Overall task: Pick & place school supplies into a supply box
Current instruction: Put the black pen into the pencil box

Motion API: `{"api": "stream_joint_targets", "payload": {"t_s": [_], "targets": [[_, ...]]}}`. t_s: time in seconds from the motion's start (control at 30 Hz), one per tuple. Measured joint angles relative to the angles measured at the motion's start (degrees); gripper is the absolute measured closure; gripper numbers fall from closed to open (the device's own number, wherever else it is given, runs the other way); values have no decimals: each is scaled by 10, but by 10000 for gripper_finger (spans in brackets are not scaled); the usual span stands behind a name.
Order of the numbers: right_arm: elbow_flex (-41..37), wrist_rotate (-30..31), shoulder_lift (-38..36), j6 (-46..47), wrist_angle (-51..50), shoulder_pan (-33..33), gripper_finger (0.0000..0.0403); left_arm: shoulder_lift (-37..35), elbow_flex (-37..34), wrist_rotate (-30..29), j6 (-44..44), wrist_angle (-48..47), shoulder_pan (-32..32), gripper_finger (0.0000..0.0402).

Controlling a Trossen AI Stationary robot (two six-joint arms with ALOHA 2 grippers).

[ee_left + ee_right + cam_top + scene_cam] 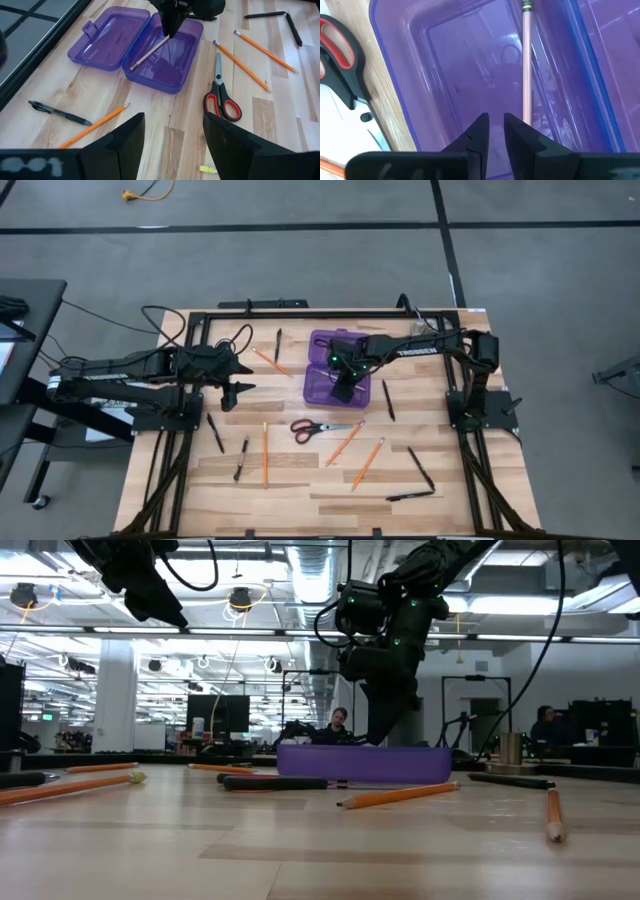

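Observation:
The purple supply box lies open at the table's far middle, its lid flat beside its tray. One pencil lies slanted in the tray, its eraser end up against the tray wall by the hinge. My right gripper points down into the tray, its fingers a little apart with nothing between them. My left gripper hangs open above the table's left part, clear of everything. Scissors, orange pencils and black pens lie flat on the table. My right gripper's fingers stand beside the pencil's far end, which runs past the outer side of one finger. I cannot tell whether that finger touches the pencil. The pencil rests in the tray, not between the fingers.
More pencils and pens lie scattered over the near and right parts of the wooden table. A pencil and a pen lie left of the box. Metal frame rails run along the table's edges.

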Motion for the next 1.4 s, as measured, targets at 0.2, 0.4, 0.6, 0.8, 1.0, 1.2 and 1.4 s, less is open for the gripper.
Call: {"api": "stream_joint_targets", "payload": {"t_s": [0.2,0.4,0.6,0.8,1.0,1.2,1.4], "targets": [[0,0,-1,0,-15,0,351,0,0,0,0,0,0,211],[21,0,-1,4,-71,0,351,0,0,0,-1,0,0,211],[57,1,-1,5,-133,0,351,0,0,0,-1,-6,0,211],[56,39,-14,19,-196,6,351,0,0,-1,-8,-31,0,211],[24,95,-87,50,-208,10,351,-11,0,-4,-21,-31,0,211],[-34,155,-209,104,-206,26,351,-35,-16,-21,-33,-13,-11,211],[-127,198,-327,201,-207,59,351,-74,-61,-22,-56,17,-29,211]]}}
